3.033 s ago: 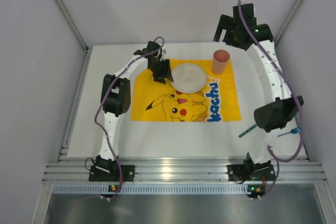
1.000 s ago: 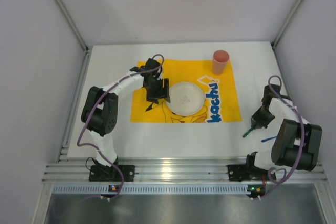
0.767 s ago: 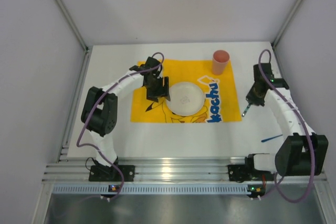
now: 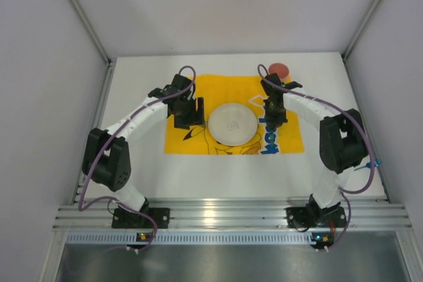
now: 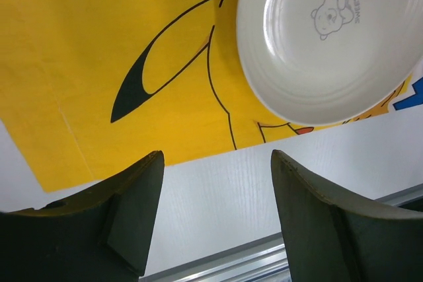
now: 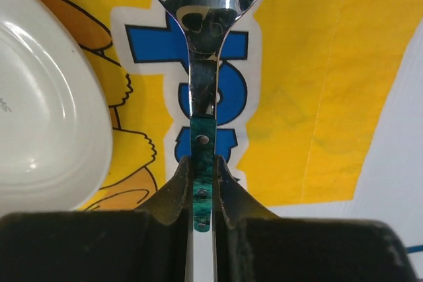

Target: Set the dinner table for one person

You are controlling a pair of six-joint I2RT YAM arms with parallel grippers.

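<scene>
My left jaws [image 5: 217,156] stand wide apart and hold nothing. They hang over the left part of the yellow cloth [image 5: 79,51], near its front edge. The table [image 5: 231,183] shows white and matte between my fingers. It lies under everything here, and the cloth is spread on its middle. The table itself is nothing to grasp. I judge it stiff, flat and not slippery, so whatever I lay on it should stay where it is put.

Just right of those jaws, clear of them, the plate [image 5: 330,37] sits on the cloth. It looks hard and glossy, probably breakable, and the raised rim is the only place to pinch it.

Further right, my right jaws [image 6: 201,170] are nearly closed on the green handle of a spoon [image 6: 198,97]. Its bowl points away over the blue lettering, just beside the plate. The spoon is light and stiff. The polished metal would slide, so the handle is the right place to hold it. I cannot tell whether it touches the cloth.

Behind my right arm a pink cup [image 4: 280,69] stands partly hidden.
</scene>
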